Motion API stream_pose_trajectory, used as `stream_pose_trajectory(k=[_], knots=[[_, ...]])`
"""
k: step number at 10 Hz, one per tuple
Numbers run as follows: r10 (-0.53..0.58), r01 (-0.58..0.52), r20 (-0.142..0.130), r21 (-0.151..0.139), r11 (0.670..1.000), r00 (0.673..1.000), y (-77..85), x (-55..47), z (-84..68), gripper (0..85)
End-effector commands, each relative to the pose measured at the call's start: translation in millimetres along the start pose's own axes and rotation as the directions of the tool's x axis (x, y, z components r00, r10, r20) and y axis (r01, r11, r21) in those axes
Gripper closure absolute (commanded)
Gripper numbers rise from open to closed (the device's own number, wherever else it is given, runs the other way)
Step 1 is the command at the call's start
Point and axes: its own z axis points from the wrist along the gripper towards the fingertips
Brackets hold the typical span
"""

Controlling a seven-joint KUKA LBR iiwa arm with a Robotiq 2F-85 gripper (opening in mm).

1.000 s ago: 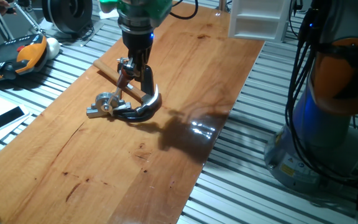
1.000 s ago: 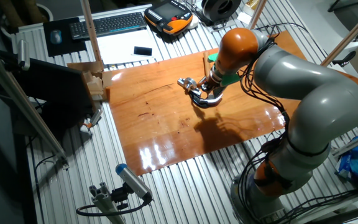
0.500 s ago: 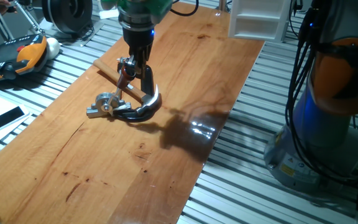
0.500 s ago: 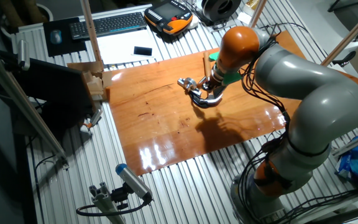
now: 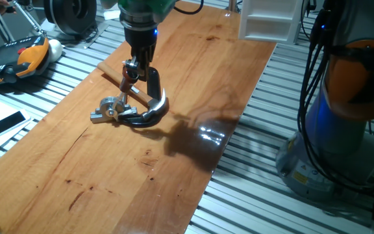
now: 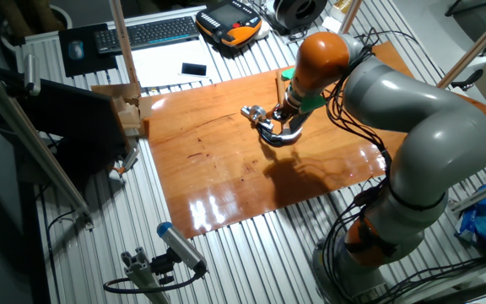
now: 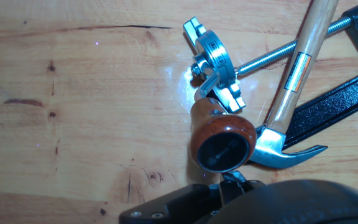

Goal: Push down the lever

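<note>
The lever (image 5: 126,84) stands up from its silver fitting (image 5: 112,107) on the wooden board (image 5: 174,162). Its red-brown knob (image 5: 129,69) is at the top. My gripper (image 5: 136,62) hangs right over the knob, fingers together, touching or nearly touching it. In the hand view the knob (image 7: 221,143) fills the centre just above my dark gripper (image 7: 225,185), with the fitting (image 7: 213,62) behind it. In the other fixed view the gripper (image 6: 287,108) is beside the fitting (image 6: 251,111).
A hammer with a wooden handle (image 7: 300,56) and steel head (image 7: 278,149) lies against the fitting, over a black C-clamp (image 7: 334,99) with a screw bar (image 7: 269,57). A white bin (image 5: 265,19) stands at the board's far end. A pendant (image 5: 18,55) and phone (image 5: 6,122) lie off the board.
My gripper has barely moved, staying at the knob. The lever still stands raised; hammer and clamp have not moved.
</note>
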Motion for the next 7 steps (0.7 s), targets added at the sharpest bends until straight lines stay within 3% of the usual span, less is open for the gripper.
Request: stream_pose_trajectory(k=[1, 7], knots=[[0.002, -0.002, -0.004, 0.001, 1.0, 1.0, 1.2, -1.4, -1.2, 85.0], [0.013, -0.013, -0.011, 0.01, 1.0, 1.0, 15.7, -9.0, -3.4, 85.0]])
